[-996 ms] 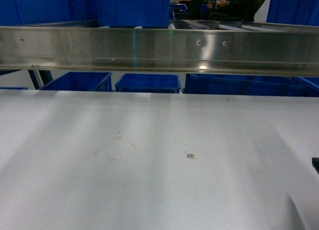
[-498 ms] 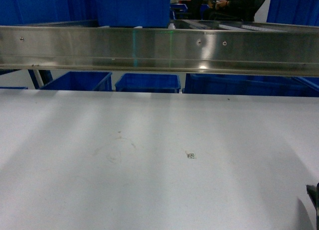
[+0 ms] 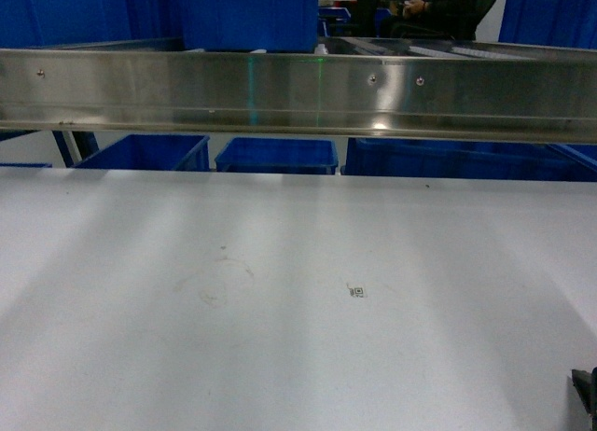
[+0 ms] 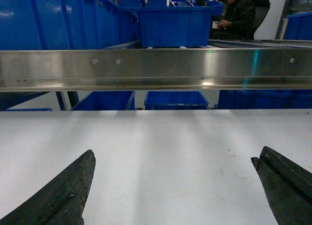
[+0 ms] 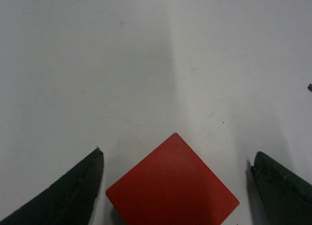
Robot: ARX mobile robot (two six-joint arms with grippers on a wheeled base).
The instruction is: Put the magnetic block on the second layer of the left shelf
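One red magnetic block (image 5: 172,188) on white worktop (image 5: 146,64), lower centre of right wrist view | right pincer (image 5: 173,186) spread astride it, apparently lining up to grasp | left pincer (image 4: 173,186) apart, empty.

Left gripper (image 4: 173,186): jaws spread wide, two dark tapered fingers (image 4: 63,196) entering from the lower corners of its wrist view, tips well apart, nothing between them, aimed forward and roughly level. Right gripper (image 5: 175,186): jaws likewise spread wide, dark fingers (image 5: 73,186) at the lower left and lower right of its wrist view, pointed steeply downward, tips standing clear on either side with a gap at each. Head view: only a small dark part of the right gripper (image 3: 585,389) shows at the lower right edge; left arm not visible there.
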